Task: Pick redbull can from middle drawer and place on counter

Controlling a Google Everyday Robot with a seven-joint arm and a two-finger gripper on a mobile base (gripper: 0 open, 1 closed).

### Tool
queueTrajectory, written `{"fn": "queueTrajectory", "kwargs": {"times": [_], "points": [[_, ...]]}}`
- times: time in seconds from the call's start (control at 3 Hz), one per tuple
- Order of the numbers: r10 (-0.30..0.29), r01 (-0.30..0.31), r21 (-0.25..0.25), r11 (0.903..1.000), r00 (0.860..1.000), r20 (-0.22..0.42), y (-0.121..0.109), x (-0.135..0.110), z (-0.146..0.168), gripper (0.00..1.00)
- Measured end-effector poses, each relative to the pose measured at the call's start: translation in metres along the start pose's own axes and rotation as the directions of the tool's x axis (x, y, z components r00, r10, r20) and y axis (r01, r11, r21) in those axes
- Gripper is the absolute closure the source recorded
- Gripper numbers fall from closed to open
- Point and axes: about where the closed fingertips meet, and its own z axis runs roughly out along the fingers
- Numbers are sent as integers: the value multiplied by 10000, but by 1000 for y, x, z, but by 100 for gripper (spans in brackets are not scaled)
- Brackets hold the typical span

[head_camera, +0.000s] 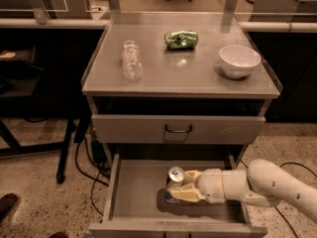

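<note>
The middle drawer is pulled open below the cabinet, a wide shallow grey tray. The redbull can, slim with a shiny silver top, is held up off the drawer's floor, slightly tilted. My gripper reaches in from the right on a white arm, and its cream fingers are closed around the can's body. The can's lower part is hidden by the fingers. The counter is the flat grey cabinet top above.
On the counter lie a clear plastic bottle at the left, a crushed green can at the back middle and a white bowl at the right. A shut drawer with a dark loop handle sits above the open one.
</note>
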Motion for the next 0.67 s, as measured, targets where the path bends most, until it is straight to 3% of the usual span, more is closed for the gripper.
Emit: {"fn": "queueTrajectory", "kwargs": {"times": [0.33, 0.67], "points": [[80, -80, 19, 10000, 10000, -24, -4, 2, 4, 100], [253, -254, 209, 9995, 9997, 22, -17, -23, 2, 100]]}}
